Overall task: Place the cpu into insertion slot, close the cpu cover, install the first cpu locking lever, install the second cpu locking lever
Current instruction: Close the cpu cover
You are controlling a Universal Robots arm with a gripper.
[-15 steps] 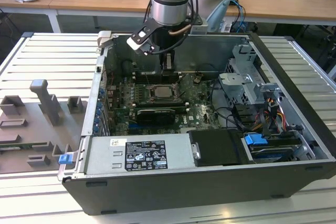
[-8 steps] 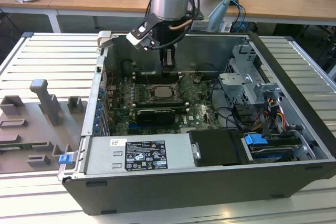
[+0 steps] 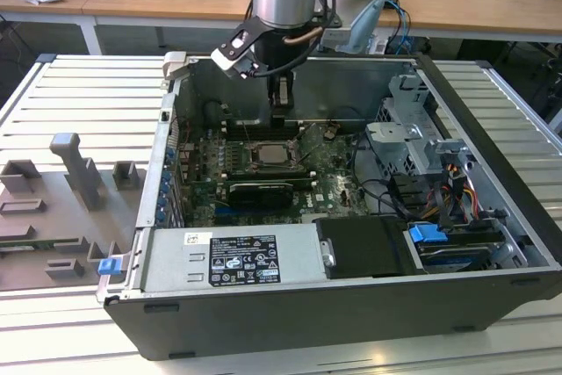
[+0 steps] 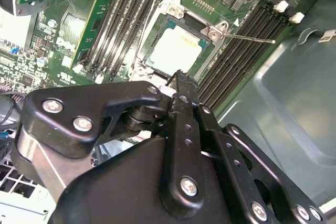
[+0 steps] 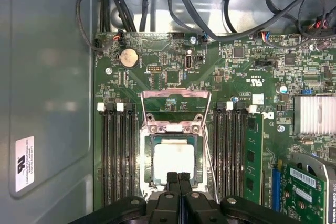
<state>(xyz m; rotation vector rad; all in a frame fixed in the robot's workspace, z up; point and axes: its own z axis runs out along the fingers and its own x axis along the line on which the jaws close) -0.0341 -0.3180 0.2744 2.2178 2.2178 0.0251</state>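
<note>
Even overhead room light fills my exterior view, though the computer case (image 3: 351, 90) keeps its interior in shade. In both wrist views the cpu (image 5: 174, 162) (image 4: 178, 51) glares near-white, while the black gripper (image 4: 179, 75) reads dark, its screws catching small highlights.

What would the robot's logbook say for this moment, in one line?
cpu seated | cpu cover still open | gripper shut, empty, above socket's edge | one lever rod sticking out
</note>
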